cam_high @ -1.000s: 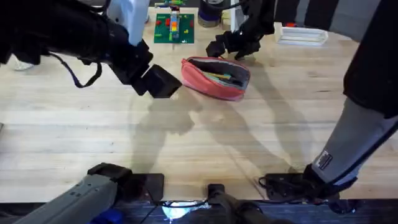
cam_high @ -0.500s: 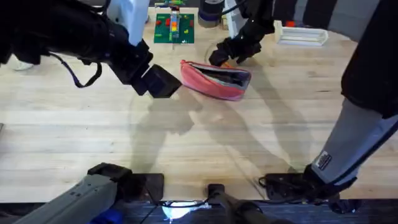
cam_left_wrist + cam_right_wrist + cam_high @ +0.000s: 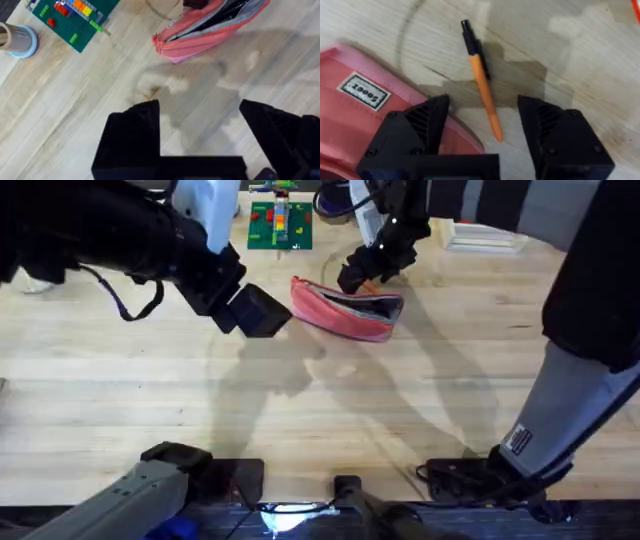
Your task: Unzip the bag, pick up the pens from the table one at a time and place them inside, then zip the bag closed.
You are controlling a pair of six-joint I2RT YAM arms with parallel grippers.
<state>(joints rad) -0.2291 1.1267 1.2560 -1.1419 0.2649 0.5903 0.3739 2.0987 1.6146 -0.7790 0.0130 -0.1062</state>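
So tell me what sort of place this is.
Probably a robotics lab workbench: a pale wooden table with two robot arms, a pink pencil pouch, an orange pen beside it, and a green brick baseplate at the back.

The table (image 3: 150,400) is showing pale wooden planks with clear grain, smooth and slightly sheened, with darker shadows around the orange pen (image 3: 481,81). That pen is looking like smooth plastic, its orange barrel a little glossy and its clip and tip a matt black. The bag (image 3: 345,308) is lying as soft pink cloth, matt and woven, with a small white stitched label (image 3: 363,90) on its side and a grey lining showing at the mouth. The right gripper (image 3: 482,127) and the left gripper (image 3: 200,130) are showing hard, matt black plastic fingers. A green studded plastic baseplate (image 3: 75,20) is carrying glossy coloured bricks.
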